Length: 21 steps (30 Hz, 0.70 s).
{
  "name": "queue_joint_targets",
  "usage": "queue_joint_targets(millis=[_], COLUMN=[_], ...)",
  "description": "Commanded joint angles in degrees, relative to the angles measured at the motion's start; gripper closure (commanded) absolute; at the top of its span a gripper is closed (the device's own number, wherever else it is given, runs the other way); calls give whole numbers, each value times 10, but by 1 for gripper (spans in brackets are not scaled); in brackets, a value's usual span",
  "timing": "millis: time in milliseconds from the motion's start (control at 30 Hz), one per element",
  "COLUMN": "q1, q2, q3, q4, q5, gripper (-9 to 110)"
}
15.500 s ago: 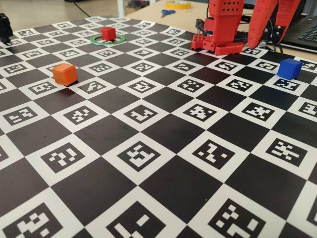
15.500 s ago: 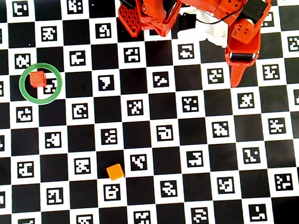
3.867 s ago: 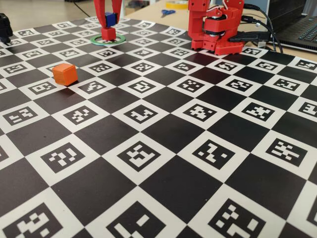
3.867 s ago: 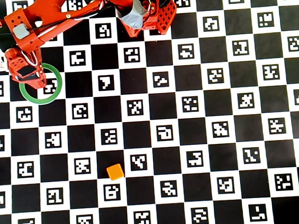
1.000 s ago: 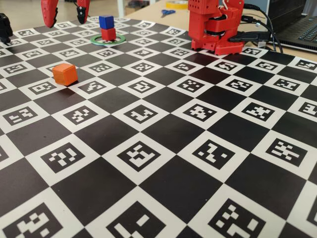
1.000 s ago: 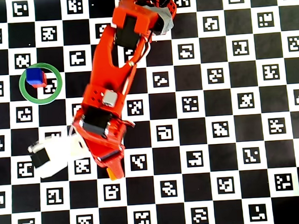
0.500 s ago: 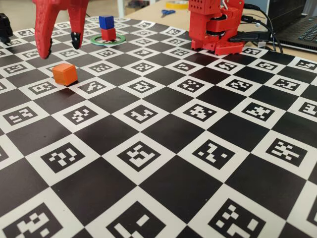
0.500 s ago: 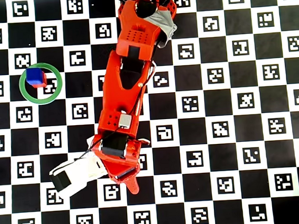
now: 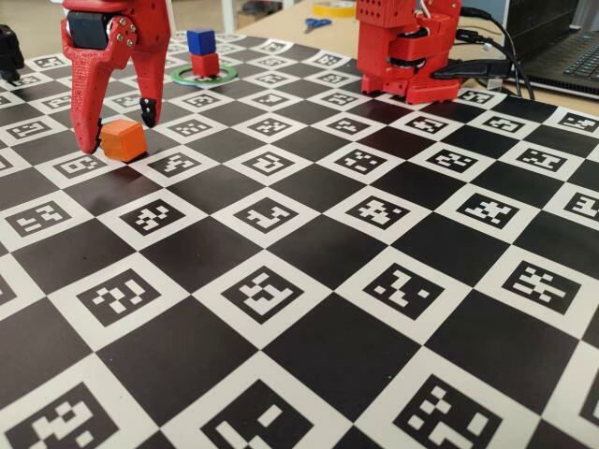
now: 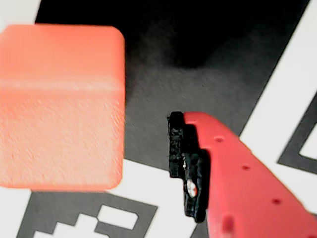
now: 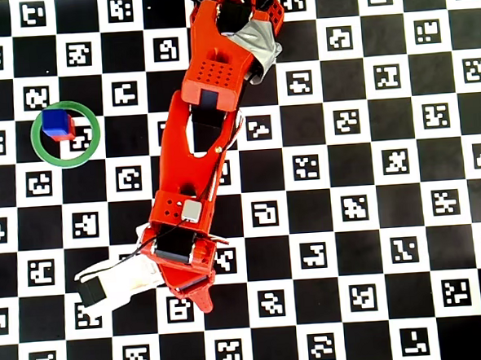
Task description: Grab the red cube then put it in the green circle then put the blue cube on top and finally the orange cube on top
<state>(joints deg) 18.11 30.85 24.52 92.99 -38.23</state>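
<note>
Low, parted jaws astride orange cube point(image 9: 124, 139)

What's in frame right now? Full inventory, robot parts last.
small matte orange plastic cube: 1, orange, on the board between the pincer's fingers
deep-blue plastic cube: 1, blue, stacked on the red cube
matte red plastic cube: 1, red, inside the ring
thin light-green ring: 1, green, far left of the fixed view
checkerboard marker mat: 1, black and white, covers the table
scissors: 1, blue-handled, beyond the mat
pincer: 1, red, open, straddling the orange cube

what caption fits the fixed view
Open claw straddling the orange cube; blue cube stacked on red cube.
</note>
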Motion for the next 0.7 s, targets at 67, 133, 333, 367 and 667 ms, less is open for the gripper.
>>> queue_joint_targets(millis=[67, 133, 333, 367, 667], q1=[8, 8, 8, 8, 4], q2=[21, 20, 15, 14, 5], q3=[-51, -52, -57, -57, -54], q4=[-22, -25, -29, -30, -40], q5=[8, 8, 12, 13, 28], gripper=[53, 53, 53, 53, 56])
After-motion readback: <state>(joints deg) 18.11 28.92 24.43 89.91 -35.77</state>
